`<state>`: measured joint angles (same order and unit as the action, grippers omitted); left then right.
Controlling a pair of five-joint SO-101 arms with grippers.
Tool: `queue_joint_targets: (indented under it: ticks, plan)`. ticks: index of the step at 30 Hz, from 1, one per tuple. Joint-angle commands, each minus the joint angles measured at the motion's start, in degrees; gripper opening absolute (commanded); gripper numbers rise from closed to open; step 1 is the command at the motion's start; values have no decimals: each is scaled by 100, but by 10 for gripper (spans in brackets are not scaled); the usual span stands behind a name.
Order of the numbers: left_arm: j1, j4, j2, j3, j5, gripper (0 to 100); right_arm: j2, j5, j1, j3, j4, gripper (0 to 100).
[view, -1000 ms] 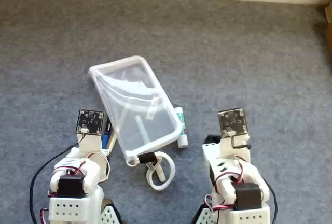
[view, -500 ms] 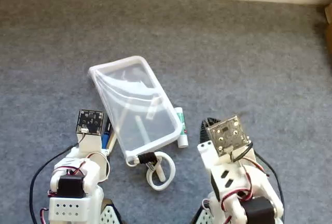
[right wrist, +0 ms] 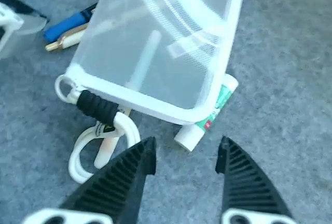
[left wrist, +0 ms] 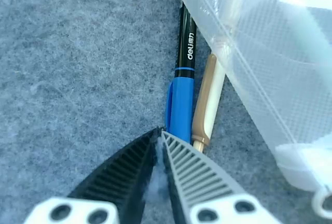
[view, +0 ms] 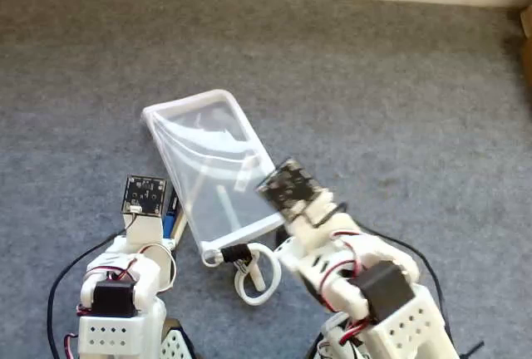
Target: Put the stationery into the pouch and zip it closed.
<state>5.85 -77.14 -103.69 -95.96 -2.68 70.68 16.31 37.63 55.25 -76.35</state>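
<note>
Since a second ago our right arm has swung in from its own side toward the translucent pouch [view: 212, 155], while the left arm has kept its place. Our right gripper [right wrist: 185, 143] now hangs above the glue stick [right wrist: 206, 121], jaws well apart. The stick lies on the grey carpet [view: 399, 85], touching the pouch's long edge. To pick it up well, we judge the jaws should straddle the stick across its width. They should come down on its free end and close only with the pouch rim outside the grip. The left gripper [left wrist: 160, 134] sits with its jaws together, just short of the blue pen [left wrist: 179, 105] and the beige pen [left wrist: 205, 111] along the pouch's other side. White print runs along the blue pen's black barrel, and the glue stick bears a green-and-red label; we leave both unread.
</note>
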Motion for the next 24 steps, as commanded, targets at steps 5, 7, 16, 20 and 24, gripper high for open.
queue_joint_targets:
  ticks: [5,7,16,20,24]
  plan:
    - [40,-44,-48,-110,53,8,-514,-79,1226,-312,189,199]
    - [40,-44,-48,-110,53,8,-637,-79,1411,-251,497,199]
    - [40,-44,-48,-110,53,8,-1156,-62,2070,171,1182,199]
    - [40,-44,-48,-110,53,8,-1446,-53,2167,171,1209,199]
    - [40,-44,-48,-110,53,8,-1859,308,2167,171,1218,201]
